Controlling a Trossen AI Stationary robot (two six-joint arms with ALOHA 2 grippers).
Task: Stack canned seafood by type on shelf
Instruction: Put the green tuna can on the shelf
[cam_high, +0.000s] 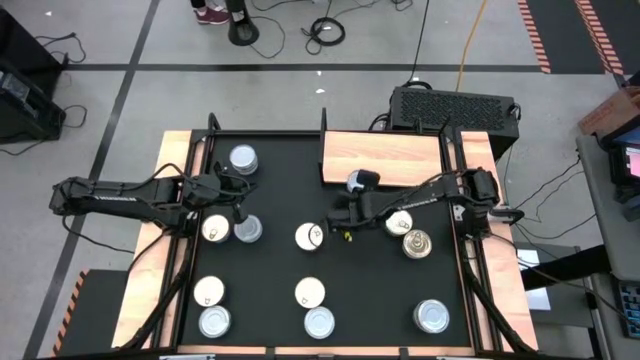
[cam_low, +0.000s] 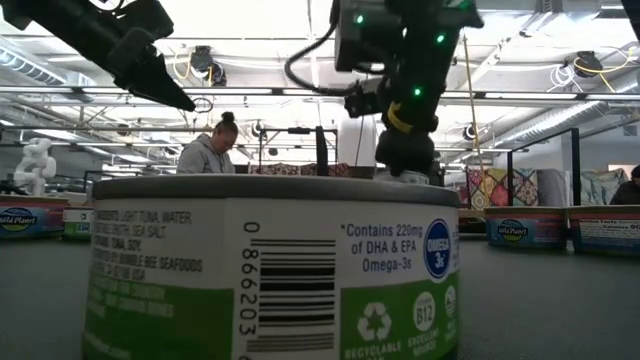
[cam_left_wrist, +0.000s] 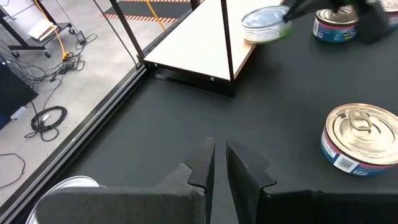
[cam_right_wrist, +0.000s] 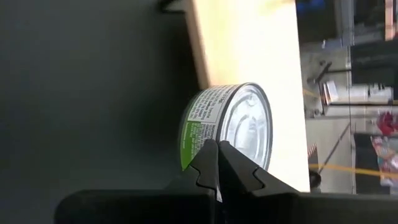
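Note:
The shelf is a light wooden board at the table's far side, right of the middle. A silver-topped, green-labelled can is at the board's near left edge, in my right gripper, which is shut on it. My left gripper is slightly open and hovers between two cans, one gold-topped and one silver, touching nothing. In the left wrist view its fingers point over bare mat, with a gold-topped can to one side. Several other cans stand on the mat. My right gripper pinches the can at its top rim, where the green label meets the silver lid. The fingers come from the table's right side. The can's lid faces up at the board's near edge. Whether it rests there or hangs clear, I cannot tell.
Cans stand near the far left, at mid-table, right of middle, and along the near edge. A green-labelled can fills the low view. A black ventilated box sits behind the board. A person shows beyond the table.

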